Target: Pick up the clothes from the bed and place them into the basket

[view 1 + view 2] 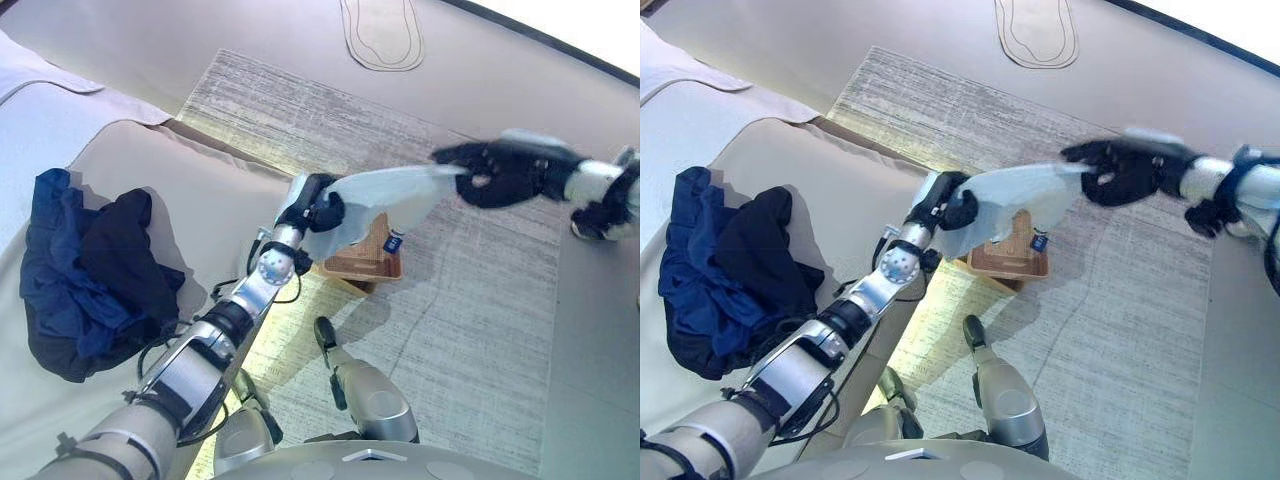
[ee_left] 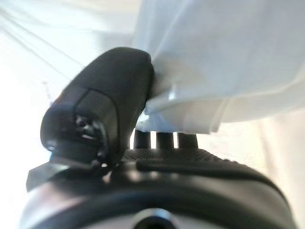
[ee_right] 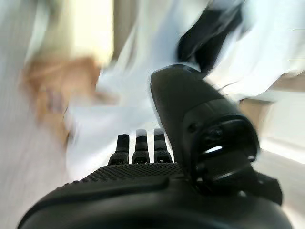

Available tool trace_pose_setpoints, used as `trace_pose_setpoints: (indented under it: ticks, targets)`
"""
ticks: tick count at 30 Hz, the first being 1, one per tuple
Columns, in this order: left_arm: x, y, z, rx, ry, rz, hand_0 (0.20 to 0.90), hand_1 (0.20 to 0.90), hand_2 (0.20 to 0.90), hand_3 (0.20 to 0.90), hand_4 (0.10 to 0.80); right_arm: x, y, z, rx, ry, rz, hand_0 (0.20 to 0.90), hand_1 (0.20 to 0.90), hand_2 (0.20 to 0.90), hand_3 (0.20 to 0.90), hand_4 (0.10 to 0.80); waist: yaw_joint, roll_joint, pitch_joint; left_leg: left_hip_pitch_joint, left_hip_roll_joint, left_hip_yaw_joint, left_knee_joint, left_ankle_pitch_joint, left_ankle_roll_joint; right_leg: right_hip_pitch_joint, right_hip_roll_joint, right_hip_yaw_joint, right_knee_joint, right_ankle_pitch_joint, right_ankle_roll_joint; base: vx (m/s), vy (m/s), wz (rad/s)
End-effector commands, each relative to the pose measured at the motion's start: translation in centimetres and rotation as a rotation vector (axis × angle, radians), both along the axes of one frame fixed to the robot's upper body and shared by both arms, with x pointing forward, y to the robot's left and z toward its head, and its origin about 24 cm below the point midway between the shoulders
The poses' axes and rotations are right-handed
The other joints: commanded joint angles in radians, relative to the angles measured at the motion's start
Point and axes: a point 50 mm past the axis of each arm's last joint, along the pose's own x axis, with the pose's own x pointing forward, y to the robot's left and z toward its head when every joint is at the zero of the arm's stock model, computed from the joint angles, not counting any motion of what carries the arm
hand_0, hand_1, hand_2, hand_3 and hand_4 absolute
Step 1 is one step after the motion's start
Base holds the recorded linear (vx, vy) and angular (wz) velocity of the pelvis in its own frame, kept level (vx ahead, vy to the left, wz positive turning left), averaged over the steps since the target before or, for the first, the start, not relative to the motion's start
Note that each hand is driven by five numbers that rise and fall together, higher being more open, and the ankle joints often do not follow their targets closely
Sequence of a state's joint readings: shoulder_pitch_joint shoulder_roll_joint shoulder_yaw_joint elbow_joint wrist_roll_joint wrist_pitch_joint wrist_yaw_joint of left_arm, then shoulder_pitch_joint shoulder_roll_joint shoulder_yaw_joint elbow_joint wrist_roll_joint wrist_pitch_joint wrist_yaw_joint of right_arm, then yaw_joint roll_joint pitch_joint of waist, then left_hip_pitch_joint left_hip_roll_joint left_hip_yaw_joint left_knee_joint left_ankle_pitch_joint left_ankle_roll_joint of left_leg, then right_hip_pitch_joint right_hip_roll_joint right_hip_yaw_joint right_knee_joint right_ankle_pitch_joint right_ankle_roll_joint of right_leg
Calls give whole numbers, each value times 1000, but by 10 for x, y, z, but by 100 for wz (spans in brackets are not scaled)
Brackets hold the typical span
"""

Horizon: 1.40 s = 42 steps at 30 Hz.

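On the bed (image 1: 120, 160) nearest the robot lies a heap of dark blue and black clothes (image 1: 85, 270); past its edge the left hand (image 1: 318, 208) pinches one end of a pale blue garment (image 1: 385, 195) between thumb and curled fingers. The right hand (image 1: 505, 172) grips the other end, stretching it in the air above the brown basket (image 1: 365, 262) on the striped rug (image 1: 470, 320).

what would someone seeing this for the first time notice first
Most striking is the pale garment stretched in mid-air between the left hand and the right hand, right above the wooden basket on the rug. Next, the heap of dark blue and black clothes on the bed, at the robot's left.
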<state>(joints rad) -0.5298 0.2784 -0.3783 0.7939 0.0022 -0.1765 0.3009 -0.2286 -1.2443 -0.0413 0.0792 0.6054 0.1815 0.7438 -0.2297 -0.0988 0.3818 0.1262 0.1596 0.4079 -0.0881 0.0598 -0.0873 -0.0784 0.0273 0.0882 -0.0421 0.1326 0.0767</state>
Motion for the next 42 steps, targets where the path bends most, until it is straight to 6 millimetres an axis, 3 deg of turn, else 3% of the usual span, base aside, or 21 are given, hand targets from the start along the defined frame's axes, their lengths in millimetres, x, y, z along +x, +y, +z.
trace_pose_setpoints:
  ticks: [1, 7, 10, 14, 18, 23, 26, 28, 29, 30, 31, 32, 37, 42]
  targets:
    - [-69, 156, -44, 276, 227, 426, 300, 300, 300, 200, 100, -20, -54, 42, 122, -282, -176, 900, 900, 900, 900, 800, -1, -88, -256, -13, -8, -40, 122, -137, 22, 78, -47, -148, 39, -143, -31, 57, -6, -12]
    - [-73, 141, -55, 274, 241, 364, 300, 300, 300, 200, 100, -27, -66, 44, 145, -379, -259, 900, 900, 900, 900, 800, 7, -72, -268, -4, -12, -48, 137, -154, 24, 101, -46, -160, 47, -159, -31, 45, 7, 5]
    - [-74, 143, -56, 271, 252, 364, 300, 300, 300, 200, 100, -31, -80, 47, 131, -442, -404, 900, 900, 900, 900, 800, 5, -67, -270, -5, -14, -50, 152, -160, 27, 105, -44, -155, 53, -163, -32, 19, 12, 8]
    - [-74, 142, -57, 264, 254, 351, 300, 300, 300, 200, 100, -37, -101, 64, 121, -547, -602, 900, 900, 900, 900, 800, 6, -58, -270, -8, -15, -56, 164, -166, 30, 108, -42, -144, 58, -166, -30, 7, 7, 2]
    - [-69, 136, -53, 253, 231, 317, 300, 300, 300, 200, 100, -40, -103, 76, 124, -583, -652, 900, 900, 900, 900, 800, 5, -53, -265, -13, -17, -62, 176, -172, 35, 110, -43, -136, 66, -172, -31, 0, 0, 0]
    - [-47, 102, -31, 208, 85, 140, 300, 300, 300, 200, 100, -41, -107, 71, 115, -623, -790, 900, 900, 900, 900, 800, 4, -39, -257, -12, -22, -61, 175, -174, 40, 109, -52, -134, 67, -169, -23, 0, 0, 0]
    - [-32, 77, -6, 147, -45, 34, 300, 300, 300, 200, 100, -36, -103, 59, 108, -625, -836, 900, 900, 900, 900, 800, 3, -27, -246, -17, -23, -62, 170, -173, 41, 99, -55, -131, 63, -161, -18, -37, 9, 0]
    - [-21, 61, 19, 99, -142, -32, 300, 300, 300, 200, 100, -31, -97, 43, 83, -591, -862, 900, 900, 900, 900, 800, -1, -18, -235, -22, -24, -62, 169, -173, 42, 91, -56, -125, 61, -157, -15, -97, 20, -1]
    - [-14, 51, 42, 64, -221, -91, 300, 300, 300, 200, 100, -25, -91, 18, 44, -526, -873, 900, 900, 900, 900, 800, -8, -6, -225, -24, -24, -61, 166, -171, 42, 84, -58, -121, 60, -154, -14, -83, 21, -4]
    - [-14, 49, 45, 58, -230, -100, 300, 300, 300, 200, 100, -24, -89, 14, 40, -511, -874, 900, 900, 900, 900, 800, -9, -5, -223, -24, -24, -61, 165, -170, 42, 84, -58, -120, 59, -153, -14, -99, 34, -14]
    - [-7, 38, 65, 34, -285, -147, 300, 300, 300, 200, 100, -18, -75, -17, 4, -451, -835, 900, 900, 900, 900, 800, -20, 9, -213, -22, -25, -61, 160, -167, 44, 78, -58, -117, 61, -151, -13, -70, 38, -15]
    - [-4, 32, 75, 24, -312, -168, 300, 300, 300, 200, 100, -16, -63, -35, 3, -403, -799, 900, 900, 900, 900, 800, -29, 18, -207, -22, -26, -62, 157, -163, 45, 75, -58, -112, 63, -151, -14, -78, 49, -13]
    - [6, 11, 110, -42, -399, -240, 300, 300, 300, 200, 100, -16, -14, -109, 68, -193, -652, 900, 900, 900, 900, 800, -52, 56, -201, -9, -42, -70, 138, -152, 48, 75, -61, -99, 65, -150, -13, -23, 32, 0]
    - [2, -17, 131, -107, -457, -331, 300, 300, 300, 200, 100, -9, 23, -128, 202, -181, -522, 900, 900, 900, 900, 800, -47, 81, -208, -5, -56, -83, 113, -137, 43, 76, -65, -108, 57, -146, -14, -6, 6, 0]
